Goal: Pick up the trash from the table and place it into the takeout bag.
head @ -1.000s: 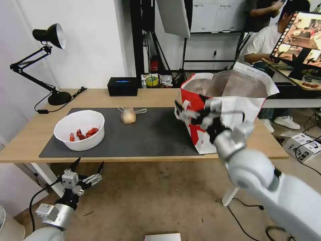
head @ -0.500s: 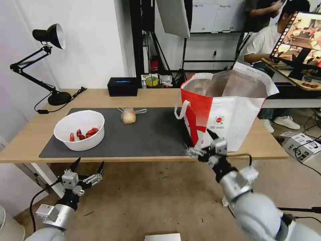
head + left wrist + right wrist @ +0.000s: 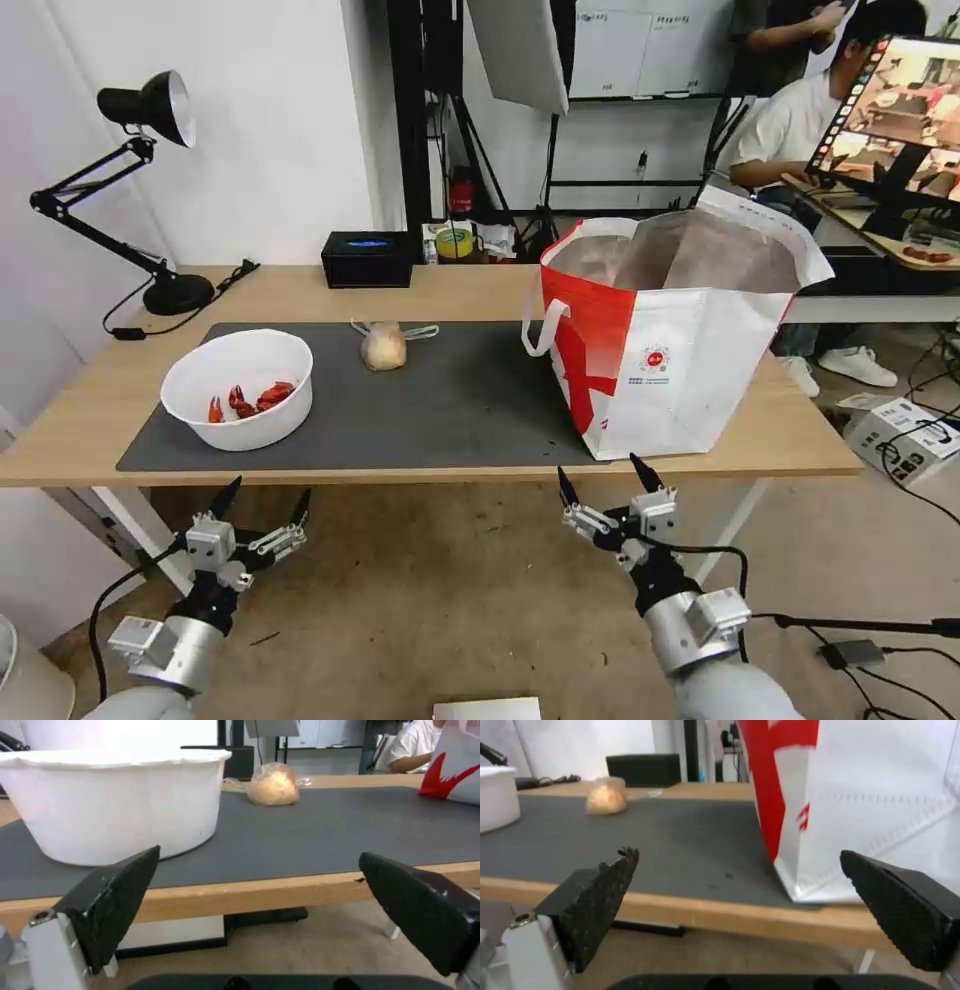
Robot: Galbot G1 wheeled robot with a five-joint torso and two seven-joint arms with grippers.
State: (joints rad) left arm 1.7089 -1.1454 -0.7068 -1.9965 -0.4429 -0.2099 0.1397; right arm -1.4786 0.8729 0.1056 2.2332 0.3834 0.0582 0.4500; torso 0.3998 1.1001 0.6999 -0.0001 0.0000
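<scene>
left gripper at 7 o'clock, below the table edge, fingers wide, empty | right gripper at 5 o'clock, below the edge, wide, empty | crayfish-shell bowl at 9 o'clock on mat | knotted bag centre | takeout bag at 2 o'clock, round logo unreadable

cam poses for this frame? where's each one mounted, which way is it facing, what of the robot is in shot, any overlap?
Head: on the robot's head, facing forward and down over the table; left end effector and right end effector, both open, below the near edge.
Left wrist: on the left arm, level with the table edge, facing the bowl; its own fingers frame the shot.
Right wrist: on the right arm, facing the takeout bag; own fingers too.
Shared: all three see the knotted bag on the mat.
</scene>
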